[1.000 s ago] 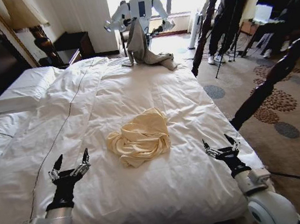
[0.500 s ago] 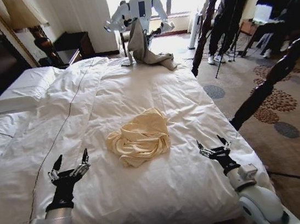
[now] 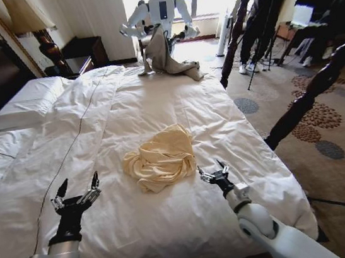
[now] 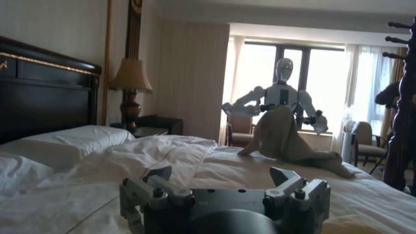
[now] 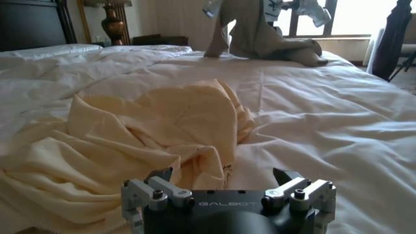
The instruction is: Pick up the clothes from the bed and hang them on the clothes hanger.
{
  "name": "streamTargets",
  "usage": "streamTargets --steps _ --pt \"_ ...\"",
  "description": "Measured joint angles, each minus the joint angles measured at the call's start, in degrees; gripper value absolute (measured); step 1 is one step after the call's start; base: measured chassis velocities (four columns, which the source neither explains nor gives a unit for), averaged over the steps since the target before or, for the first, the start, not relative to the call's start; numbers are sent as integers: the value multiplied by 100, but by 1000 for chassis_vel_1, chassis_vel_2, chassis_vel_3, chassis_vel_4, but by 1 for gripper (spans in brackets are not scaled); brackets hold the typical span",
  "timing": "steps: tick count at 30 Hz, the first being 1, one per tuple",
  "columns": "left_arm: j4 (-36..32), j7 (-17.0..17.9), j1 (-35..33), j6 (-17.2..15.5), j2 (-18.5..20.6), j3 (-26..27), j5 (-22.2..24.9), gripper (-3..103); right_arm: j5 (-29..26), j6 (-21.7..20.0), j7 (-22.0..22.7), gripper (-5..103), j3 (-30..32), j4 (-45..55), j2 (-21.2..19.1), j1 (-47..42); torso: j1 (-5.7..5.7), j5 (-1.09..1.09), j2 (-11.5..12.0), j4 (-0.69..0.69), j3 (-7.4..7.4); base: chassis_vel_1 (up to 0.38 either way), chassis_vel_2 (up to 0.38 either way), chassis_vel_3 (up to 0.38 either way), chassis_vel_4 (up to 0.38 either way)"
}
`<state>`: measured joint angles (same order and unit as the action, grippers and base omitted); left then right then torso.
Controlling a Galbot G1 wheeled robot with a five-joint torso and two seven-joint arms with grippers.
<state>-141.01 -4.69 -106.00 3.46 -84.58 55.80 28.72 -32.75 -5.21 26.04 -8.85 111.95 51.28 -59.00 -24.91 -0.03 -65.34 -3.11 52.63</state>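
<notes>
Hovering spread beside the clothes (image 3: 161, 158), right pincer (image 3: 213, 173); left pincer (image 3: 76, 191) apparently spread too

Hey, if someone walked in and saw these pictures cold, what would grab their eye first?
Probably the crumpled cream-yellow top lying alone mid-way down the white bed, with the right end effector open right beside its edge. The left end effector hovers open over the duvet, farther off. At the foot of the bed, a white humanoid robot holds a grey-beige garment that trails onto the duvet.
</notes>
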Motion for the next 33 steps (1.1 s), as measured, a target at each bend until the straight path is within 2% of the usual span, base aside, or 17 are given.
streamTargets --steps 2,5,6,9,16,21,24,25,27,29,31,32,33 --pt "-1 1 0 5 -12 0 0 100 -90 -9 82 103 -141 -76 2 144 0 1 0 0 0 0 0 0 0" --pt "-7 2 -2 19 -66 -1 -5 100 -375 -56 340 90 -409 -273 99 465 0 1 0 0 0 0 0 0 0" --pt "-7 2 -2 19 -66 -1 -5 100 -375 -56 340 90 -409 -273 99 465 0 1 0 0 0 0 0 0 0" --pt "26 2 11 48 -103 -1 -11 100 -613 -64 400 75 -465 -393 131 541 0 0 0 -2 0 0 0 0 0" --pt "56 -7 22 119 -200 -5 -23 100 -860 -103 397 69 -597 -602 176 757 0 0 0 -2 0 0 0 0 0" --pt "61 -21 -2 172 -250 23 -25 100 -901 -101 368 73 -735 -772 236 1035 1 1 0 -1 -1 0 0 0 0" --pt "66 -29 -16 217 -277 52 -26 100 -953 -109 356 60 -917 -938 298 1304 0 0 0 0 0 0 0 0 0" --pt "66 -29 -16 217 -277 52 -26 100 -953 -109 356 60 -917 -938 298 1304 0 0 0 0 0 0 0 0 0" --pt "66 -28 -18 224 -273 64 -22 100 -953 -111 339 50 -1039 -1001 315 1399 0 0 0 -1 -1 0 0 0 0" --pt "66 -27 -14 225 -264 68 -20 100 -953 -112 340 50 -1078 -1020 336 1423 1 1 0 -1 -1 0 0 0 0" --pt "66 -20 1 222 -247 70 -15 100 -953 -114 347 47 -1111 -1039 360 1433 1 0 0 0 -1 0 0 0 0" --pt "64 -16 12 215 -235 69 -14 100 -952 -115 348 41 -1116 -1041 361 1420 1 0 0 0 -1 0 0 0 0" --pt "64 -16 12 215 -235 69 -14 100 -952 -115 348 41 -1116 -1041 361 1420 1 0 0 0 -1 0 0 0 0"
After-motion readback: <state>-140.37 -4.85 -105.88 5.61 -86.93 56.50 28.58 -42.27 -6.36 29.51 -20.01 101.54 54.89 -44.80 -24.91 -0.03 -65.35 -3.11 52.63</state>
